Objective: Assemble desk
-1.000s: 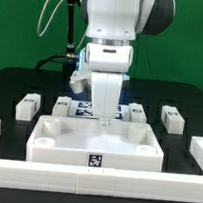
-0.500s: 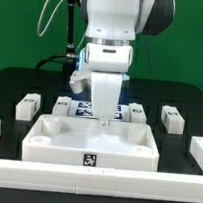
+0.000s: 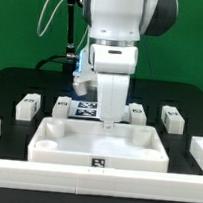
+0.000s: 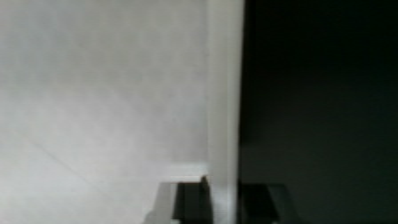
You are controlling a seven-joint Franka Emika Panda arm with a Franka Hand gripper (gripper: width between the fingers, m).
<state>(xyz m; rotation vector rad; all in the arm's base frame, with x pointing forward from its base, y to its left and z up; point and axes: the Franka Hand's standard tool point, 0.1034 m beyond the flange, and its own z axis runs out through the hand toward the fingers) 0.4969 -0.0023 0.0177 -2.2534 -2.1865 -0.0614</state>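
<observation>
In the exterior view my tool (image 3: pixel 108 121) points straight down at the far rim of the tabletop (image 3: pixel 97 143), which lies in the middle of the bench (image 3: pixel 16 81) just in front of the marker board (image 3: pixel 86 110) and a row of four block legs (image 3: pixel 27 104). In the wrist view that rim's thin wall runs between my fingers (image 4: pixel 185 205), which are clenched on it from both sides

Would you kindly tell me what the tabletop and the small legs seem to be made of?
The tabletop: probably white moulded plastic, matte; even colour, rounded rim and sockets, soft shading. The legs: seemingly the same white plastic, matte; same even colour, blocky moulded shape.
</observation>
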